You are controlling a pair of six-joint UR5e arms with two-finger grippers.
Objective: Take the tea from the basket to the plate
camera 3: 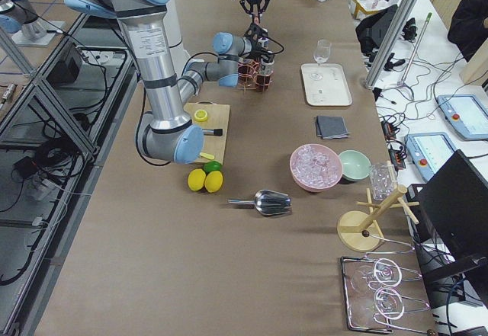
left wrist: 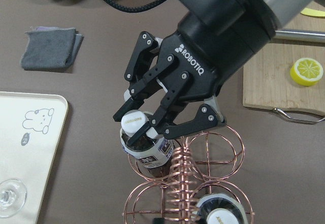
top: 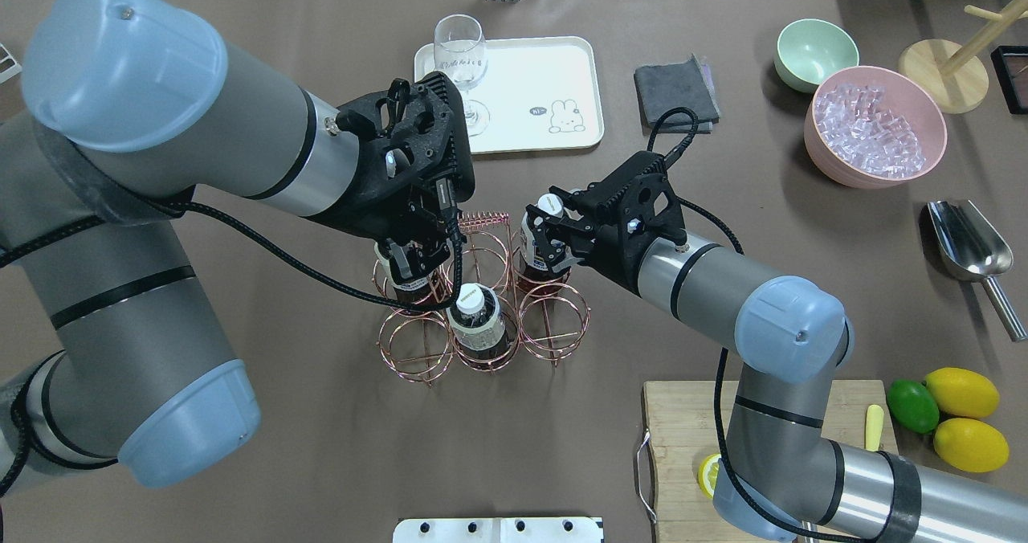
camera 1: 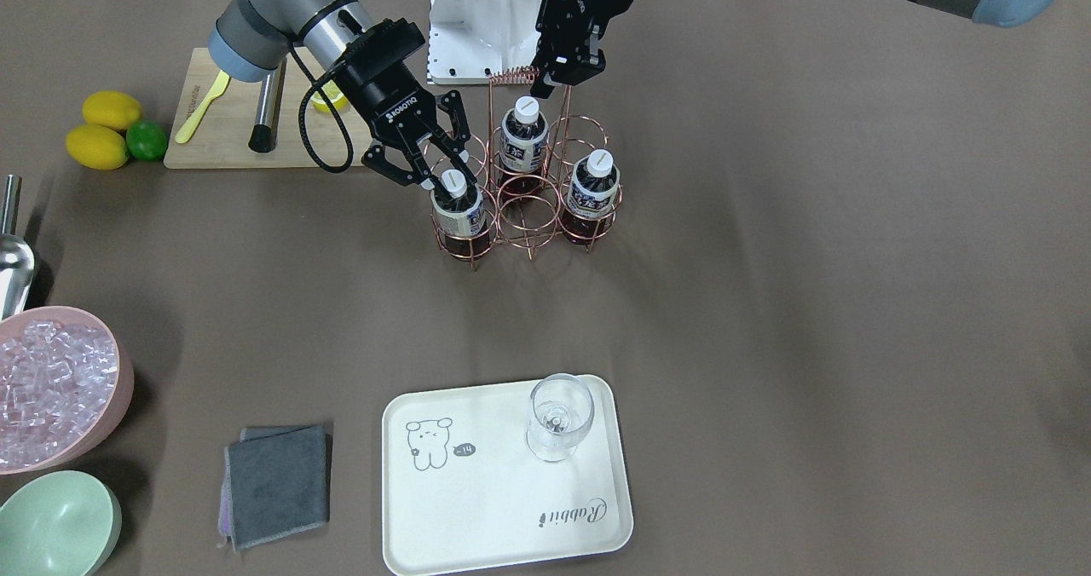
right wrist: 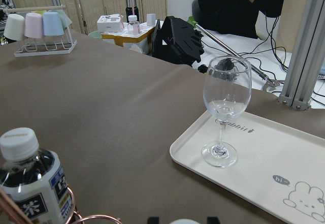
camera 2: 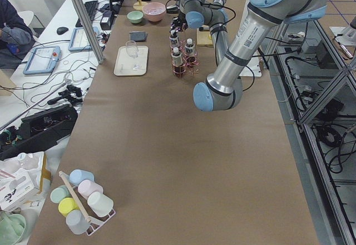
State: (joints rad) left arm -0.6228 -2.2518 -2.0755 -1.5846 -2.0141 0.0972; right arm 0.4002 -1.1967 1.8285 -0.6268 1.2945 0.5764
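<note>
Three tea bottles stand in a copper wire basket (camera 1: 530,218). My right gripper (camera 1: 443,171) is open, its fingers on either side of the white cap of one tea bottle (camera 1: 458,214), which also shows in the left wrist view (left wrist: 136,123). The other two bottles (camera 1: 522,141) (camera 1: 592,188) stand apart from it. My left gripper (camera 1: 554,82) grips the basket's coiled handle (camera 1: 514,73). In the overhead view it (top: 416,266) hides one bottle's cap. The cream plate (camera 1: 503,508) lies nearer the table's front edge.
A wine glass (camera 1: 558,414) stands on the plate. A grey cloth (camera 1: 277,482), a pink bowl of ice (camera 1: 51,388) and a green bowl (camera 1: 55,525) lie beside it. A cutting board (camera 1: 230,133), lemons (camera 1: 98,146) and a lime sit behind.
</note>
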